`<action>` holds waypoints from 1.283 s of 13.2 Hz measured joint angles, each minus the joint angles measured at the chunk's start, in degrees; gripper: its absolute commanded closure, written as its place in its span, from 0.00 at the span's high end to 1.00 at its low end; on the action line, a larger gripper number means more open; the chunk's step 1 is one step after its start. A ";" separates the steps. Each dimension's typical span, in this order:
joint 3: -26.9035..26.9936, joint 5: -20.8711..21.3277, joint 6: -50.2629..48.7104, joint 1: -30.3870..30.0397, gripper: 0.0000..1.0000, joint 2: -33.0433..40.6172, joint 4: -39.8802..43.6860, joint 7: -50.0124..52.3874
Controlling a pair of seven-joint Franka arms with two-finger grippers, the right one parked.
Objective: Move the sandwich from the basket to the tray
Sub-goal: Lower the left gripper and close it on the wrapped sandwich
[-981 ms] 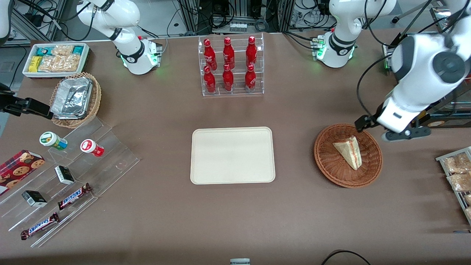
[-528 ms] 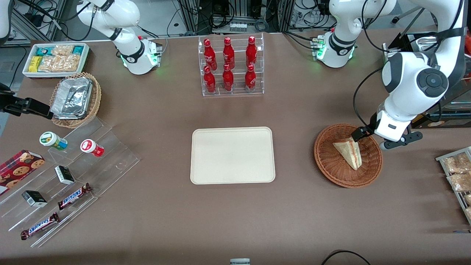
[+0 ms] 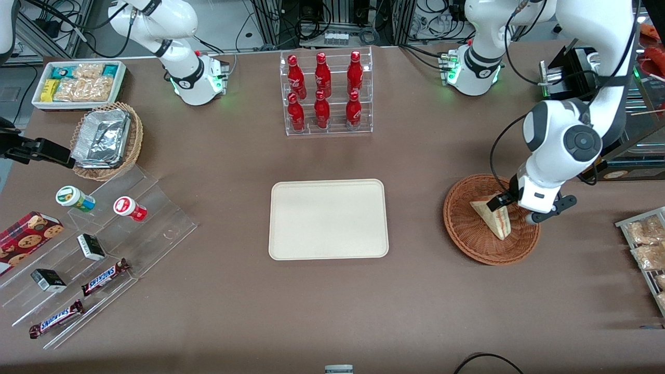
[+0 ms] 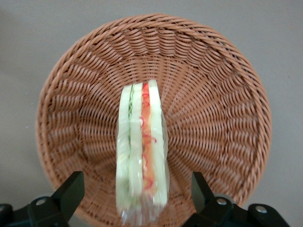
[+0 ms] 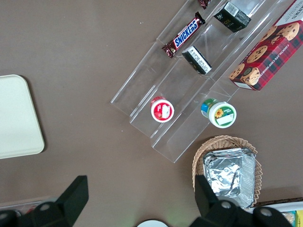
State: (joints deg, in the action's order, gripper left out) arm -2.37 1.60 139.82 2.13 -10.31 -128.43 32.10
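Note:
The sandwich point(image 3: 493, 219), a pale wrapped wedge with red and green filling, lies in the reddish-brown wicker basket point(image 3: 467, 231) toward the working arm's end of the table. It also shows in the left wrist view point(image 4: 141, 151), standing on edge in the basket point(image 4: 213, 113). My left gripper point(image 3: 511, 205) hangs over the basket at the sandwich's broad end. Its black fingers point(image 4: 71, 191) are open, one on each side of the sandwich, apart from it. The cream-beige tray point(image 3: 328, 218) lies bare at the table's middle, and its corner shows in the right wrist view point(image 5: 16, 118).
A clear rack of red bottles point(image 3: 324, 93) stands farther from the front camera than the tray. A rack of snack packets point(image 3: 644, 249) sits at the working arm's table edge. Stepped acrylic shelves point(image 3: 98, 249), a tan foil basket point(image 3: 106, 140) and a white snack bin point(image 3: 78, 83) lie toward the parked arm's end.
My left gripper has come down and moved in over the basket, from beside its rim to astride the sandwich's broad end. The sandwich has not moved.

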 measured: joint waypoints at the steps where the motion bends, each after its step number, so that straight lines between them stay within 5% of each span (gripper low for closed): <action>1: 0.07 0.00 2.52 -0.02 1.00 -1.20 -0.92 0.62; 2: 0.10 0.00 3.82 -0.03 0.99 -2.24 -1.37 0.99; 3: 0.12 0.00 4.48 -0.04 0.85 -3.07 -1.53 1.35; 4: 0.15 0.00 4.80 -0.06 0.37 -3.64 -1.54 2.06; 5: 0.18 0.00 5.19 -0.06 0.00 -4.02 -1.54 3.40; 13: -0.30 0.07 0.62 1.14 0.00 -3.61 1.09 5.24; 17: -0.58 0.09 -7.60 6.47 0.00 -1.87 5.99 5.60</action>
State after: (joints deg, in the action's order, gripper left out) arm -2.95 1.70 132.22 8.60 -12.17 -122.45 37.70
